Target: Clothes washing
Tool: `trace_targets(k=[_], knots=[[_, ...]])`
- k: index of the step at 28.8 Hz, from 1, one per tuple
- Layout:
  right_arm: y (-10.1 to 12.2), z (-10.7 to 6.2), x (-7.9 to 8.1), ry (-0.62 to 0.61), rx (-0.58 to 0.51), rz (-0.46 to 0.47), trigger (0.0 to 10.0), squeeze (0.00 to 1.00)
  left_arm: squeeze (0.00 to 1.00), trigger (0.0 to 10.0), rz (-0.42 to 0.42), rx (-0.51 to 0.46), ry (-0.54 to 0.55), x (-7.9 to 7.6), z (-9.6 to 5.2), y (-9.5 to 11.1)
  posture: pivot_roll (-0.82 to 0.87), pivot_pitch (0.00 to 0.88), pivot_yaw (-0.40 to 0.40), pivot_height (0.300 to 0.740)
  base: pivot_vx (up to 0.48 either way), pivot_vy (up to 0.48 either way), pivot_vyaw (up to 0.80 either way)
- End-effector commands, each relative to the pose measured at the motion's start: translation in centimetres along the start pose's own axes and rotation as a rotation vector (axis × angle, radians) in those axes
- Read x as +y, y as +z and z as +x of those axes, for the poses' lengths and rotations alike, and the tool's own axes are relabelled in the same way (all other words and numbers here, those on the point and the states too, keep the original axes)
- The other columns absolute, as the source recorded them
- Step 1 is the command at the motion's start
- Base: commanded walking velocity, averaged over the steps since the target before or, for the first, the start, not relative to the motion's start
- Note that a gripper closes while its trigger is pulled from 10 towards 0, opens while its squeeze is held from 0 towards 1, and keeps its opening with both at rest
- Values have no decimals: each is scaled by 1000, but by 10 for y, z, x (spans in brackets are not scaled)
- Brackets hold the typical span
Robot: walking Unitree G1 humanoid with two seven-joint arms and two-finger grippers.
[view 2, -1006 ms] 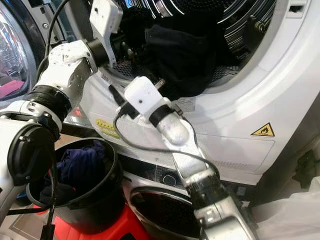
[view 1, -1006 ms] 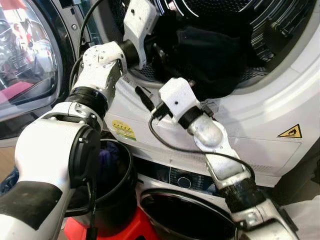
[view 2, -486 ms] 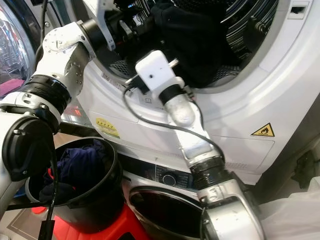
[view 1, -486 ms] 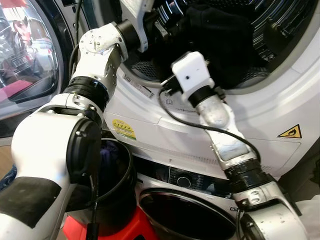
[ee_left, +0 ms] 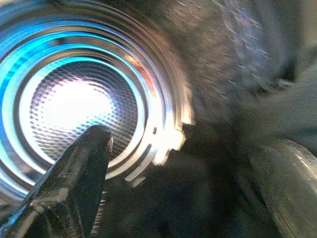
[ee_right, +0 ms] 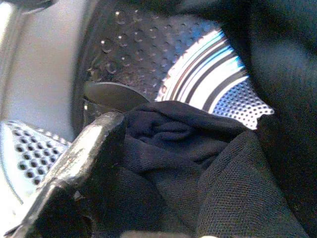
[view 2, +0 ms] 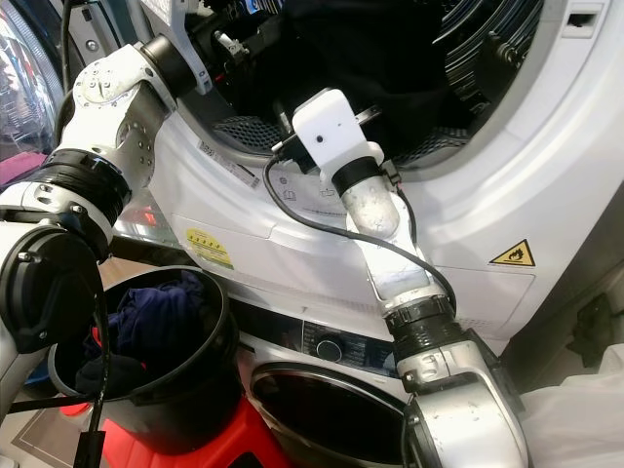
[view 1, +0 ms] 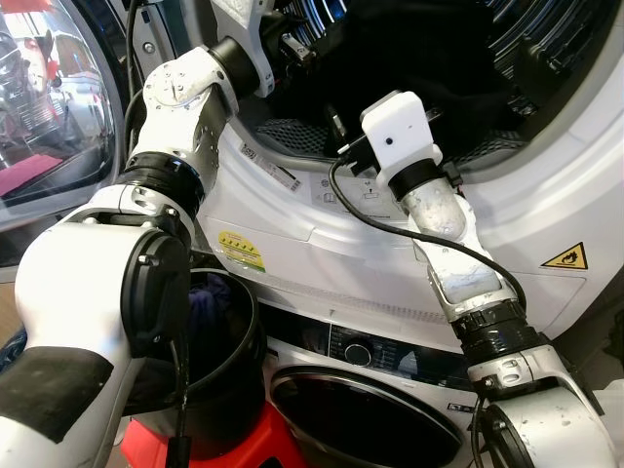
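Black clothing [view 1: 439,49] is being pressed into the white upper washing machine's steel drum [view 1: 546,58] in the eye views, both arms reaching inside. More dark blue laundry [view 2: 156,317] is waiting in the black round bucket [view 2: 210,385] below, so loading is judged partway done. In the left wrist view, the left gripper [ee_left: 183,163] is being held wide beside dark fabric. In the right wrist view, the right gripper's [ee_right: 124,198] spread cannot be told.

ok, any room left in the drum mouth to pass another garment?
Crowded. Both arms fill the washer opening: left gripper and right gripper sit deep among dark clothes. Free: the perforated lip between the arms. The black bucket below has clothes inside.
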State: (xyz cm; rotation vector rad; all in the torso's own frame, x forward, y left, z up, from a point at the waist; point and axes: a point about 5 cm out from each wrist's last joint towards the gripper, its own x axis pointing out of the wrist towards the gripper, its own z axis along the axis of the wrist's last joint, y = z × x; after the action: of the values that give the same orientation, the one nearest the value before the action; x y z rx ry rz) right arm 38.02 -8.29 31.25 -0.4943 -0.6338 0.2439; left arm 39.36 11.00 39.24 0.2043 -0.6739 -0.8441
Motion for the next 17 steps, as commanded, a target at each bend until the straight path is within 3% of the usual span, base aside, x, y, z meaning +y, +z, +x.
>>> trace_targets(k=[1, 7, 9, 17], knots=[[4, 5, -5, -25, -10, 6, 10000, 0, 0, 10000, -3, 9, -42, -1, -5, -3, -86, 0, 116, 740, 0, 0, 0], [7, 10, -3, -32, -18, 15, 10000, 0, 0, 10000, -3, 16, -113, -4, -5, -3, -89, 0, 118, 740, 0, 0, 0], [9, 12, -3, -42, -23, 26, 10000, 0, 0, 10000, 23, 7, -198, -7, -5, 3, -89, 0, 120, 740, 0, 0, 0], [17, 22, -7, -74, -45, 48, 10000, 0, 0, 10000, 129, -18, -319, -10, -9, 14, -79, 0, 117, 740, 0, 0, 0]])
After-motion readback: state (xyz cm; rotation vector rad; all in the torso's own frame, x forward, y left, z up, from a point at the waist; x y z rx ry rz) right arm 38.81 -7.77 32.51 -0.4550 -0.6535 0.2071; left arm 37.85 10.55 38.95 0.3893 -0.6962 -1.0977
